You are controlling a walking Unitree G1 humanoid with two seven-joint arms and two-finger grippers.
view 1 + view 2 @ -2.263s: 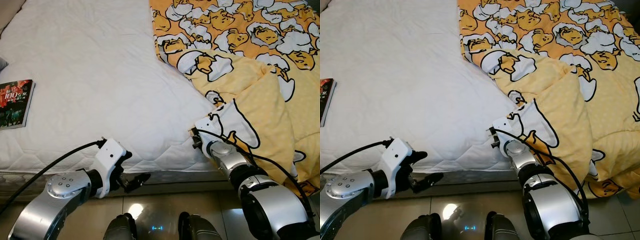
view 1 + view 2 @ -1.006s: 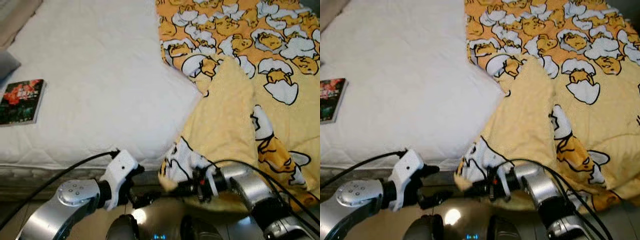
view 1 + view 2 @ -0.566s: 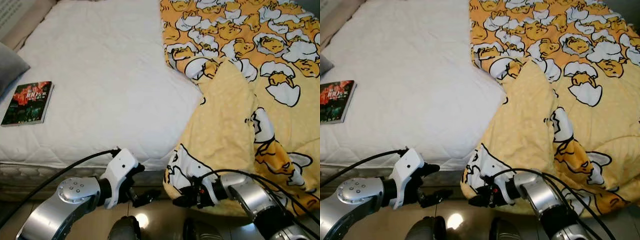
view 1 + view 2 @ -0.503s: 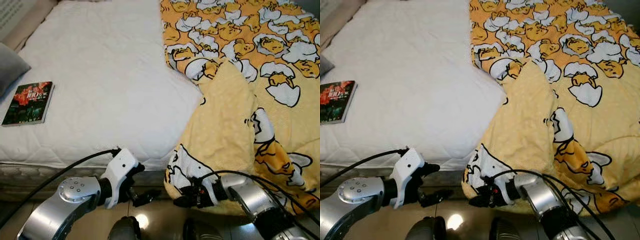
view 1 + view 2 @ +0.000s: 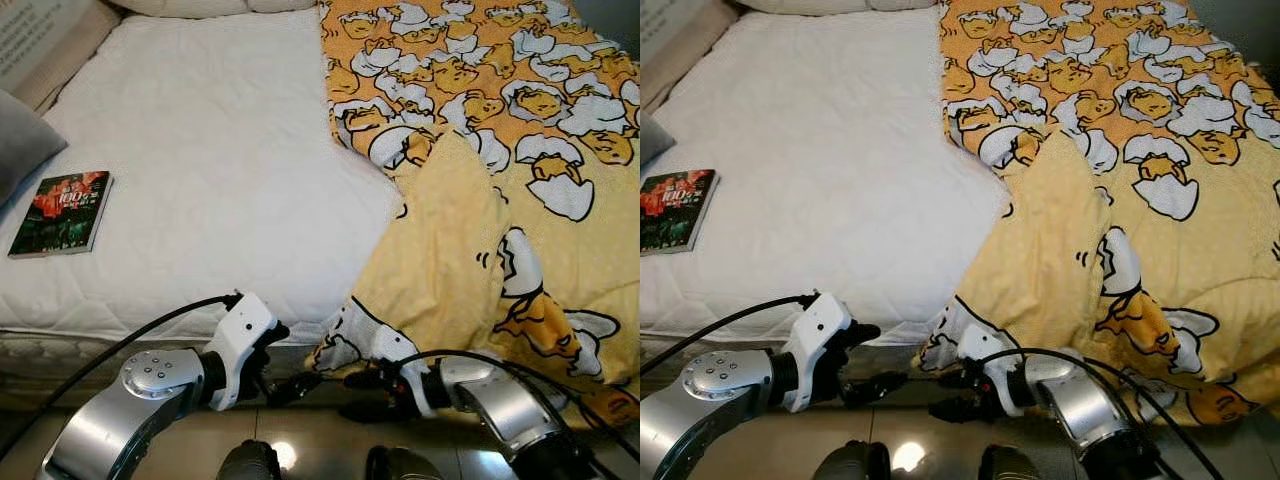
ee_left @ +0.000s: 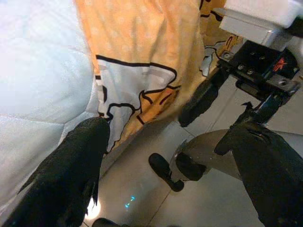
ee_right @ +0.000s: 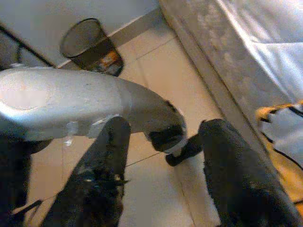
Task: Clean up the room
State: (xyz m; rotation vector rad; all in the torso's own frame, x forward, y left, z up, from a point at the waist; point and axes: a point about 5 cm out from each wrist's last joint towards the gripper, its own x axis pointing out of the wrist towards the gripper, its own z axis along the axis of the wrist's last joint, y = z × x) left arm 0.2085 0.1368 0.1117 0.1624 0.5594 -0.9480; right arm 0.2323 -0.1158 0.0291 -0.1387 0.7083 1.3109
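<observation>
A yellow quilt (image 5: 500,200) printed with cartoon eggs covers the right half of the bed. One corner (image 5: 355,345) hangs over the white mattress's (image 5: 200,170) front edge. My right gripper (image 5: 358,395) is open just under that corner, low over the tiled floor, with nothing between its fingers. My left gripper (image 5: 290,385) is open close beside it on the left, in front of the bed's side. In the left wrist view the quilt corner (image 6: 137,90) hangs beyond the two spread fingers (image 6: 80,156).
A book (image 5: 60,212) lies on the mattress at the left, with a grey pillow (image 5: 20,140) beyond it. A black wastebasket (image 7: 90,45) stands on the floor by a wall, seen in the right wrist view. The mattress's bare middle is open room.
My right gripper dragged the quilt corner off the bed towards the floor, then opened; the corner now hangs free. The camera has tilted up, showing more of the bed.
</observation>
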